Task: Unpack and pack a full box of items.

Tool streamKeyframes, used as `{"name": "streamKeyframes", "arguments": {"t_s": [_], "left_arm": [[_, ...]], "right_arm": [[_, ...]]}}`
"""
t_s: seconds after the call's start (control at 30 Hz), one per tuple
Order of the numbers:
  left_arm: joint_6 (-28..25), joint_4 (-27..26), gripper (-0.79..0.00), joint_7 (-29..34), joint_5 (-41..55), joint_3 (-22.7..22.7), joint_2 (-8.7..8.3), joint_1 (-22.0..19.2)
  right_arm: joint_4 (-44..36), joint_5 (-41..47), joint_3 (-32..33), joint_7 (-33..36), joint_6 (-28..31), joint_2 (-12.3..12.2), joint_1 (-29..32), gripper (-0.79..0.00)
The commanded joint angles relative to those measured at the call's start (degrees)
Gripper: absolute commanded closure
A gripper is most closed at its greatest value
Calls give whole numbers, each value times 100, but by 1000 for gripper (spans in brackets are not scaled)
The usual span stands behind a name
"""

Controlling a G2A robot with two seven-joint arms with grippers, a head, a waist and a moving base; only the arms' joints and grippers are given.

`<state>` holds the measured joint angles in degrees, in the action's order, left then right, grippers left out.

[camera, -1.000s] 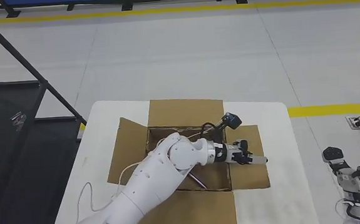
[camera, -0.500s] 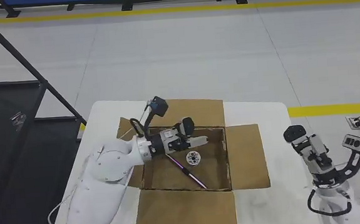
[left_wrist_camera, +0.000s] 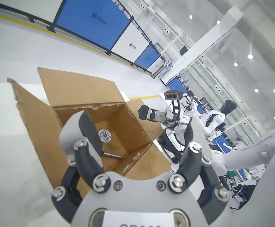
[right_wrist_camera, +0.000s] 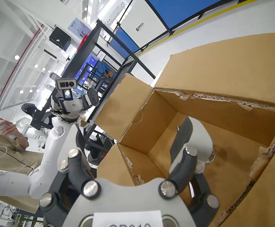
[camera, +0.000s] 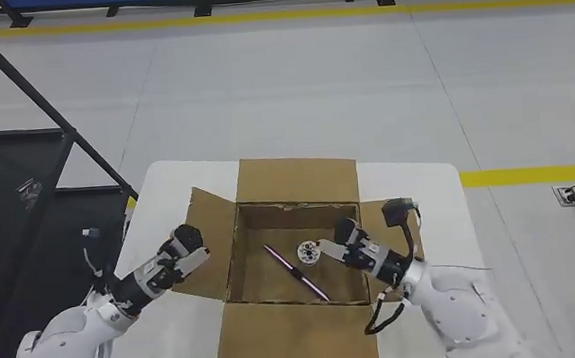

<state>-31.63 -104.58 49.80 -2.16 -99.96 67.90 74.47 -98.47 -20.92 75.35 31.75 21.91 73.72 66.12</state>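
An open cardboard box [camera: 296, 180] stands mid-table with its flaps spread. On its floor lie a thin dark-purple rod [camera: 296, 272] and a small round silver part [camera: 309, 252]; the left wrist view also has that round part [left_wrist_camera: 105, 135] and the rod [left_wrist_camera: 111, 155]. My left gripper [camera: 187, 244] hovers over the left flap, outside the box, open and empty [left_wrist_camera: 137, 121]. My right gripper [camera: 344, 237] sits at the box's right wall, open and empty [right_wrist_camera: 132, 126], facing into the box. One finger [right_wrist_camera: 184, 137] partly hides the round part.
The white table [camera: 423, 185] shows bare strips left and right of the box flaps. A black metal frame [camera: 32, 107] stands beyond the table's left edge. The near flap [camera: 294, 339] reaches towards the table's front edge.
My left arm pulled back from the right flap, across the box, to the left flap. My right arm came in from the table's far right to the box's right wall.
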Motion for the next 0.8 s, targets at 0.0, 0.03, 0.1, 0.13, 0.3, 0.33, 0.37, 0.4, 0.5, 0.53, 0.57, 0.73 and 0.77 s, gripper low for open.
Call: {"name": "streamKeyframes", "arguments": {"t_s": [0.0, 0.03, 0.1, 0.13, 0.3, 0.33, 0.37, 0.4, 0.5, 0.53, 0.57, 0.73, 0.77], "left_arm": [[3, -1, -785, 5, -10, 8, -1, -2], [3, -1, -785, 5, -10, 8, -1, -2], [3, -1, -785, 5, -10, 8, -1, -2], [3, -1, -785, 5, -10, 8, -1, -2], [21, -6, -785, -20, -13, 14, 0, 5], [75, -53, -785, -95, -68, 39, -2, 27], [105, -92, -785, -147, -116, 60, -6, 47], [155, -107, -785, -233, -131, 47, -10, 71], [254, -92, -785, -437, -73, -88, -29, 190], [259, -68, -785, -488, -21, -161, -37, 245], [249, -50, -785, -527, 52, -233, -46, 305], [100, 19, -785, -590, 622, -594, -87, 669], [100, 19, -785, -590, 622, -594, -87, 669]], "right_arm": [[-1, -3, 1, -2, 1, 0, 1, -785], [-1, -3, 1, -2, 1, 0, 1, -785], [-1, -3, 1, -2, 1, 0, 1, -785], [-1, -3, 1, -2, 1, 0, 1, -785], [-44, -621, -336, 116, -266, 17, -118, -785], [-72, -1086, -492, 61, -569, 30, -190, -785], [-129, -1523, -716, 31, -791, 50, -260, -785], [-155, -1925, -939, 5, -968, 72, -332, -785], [-71, -3240, -1549, -27, -1647, 141, -604, -785], [2, -3613, -1744, 7, -1920, 172, -700, -785], [99, -3937, -1932, 93, -2154, 205, -817, -785], [836, -4505, -2523, 679, -2722, 385, -1463, -785], [1025, -4608, -2608, 856, -2846, 420, -1595, -785]]}}
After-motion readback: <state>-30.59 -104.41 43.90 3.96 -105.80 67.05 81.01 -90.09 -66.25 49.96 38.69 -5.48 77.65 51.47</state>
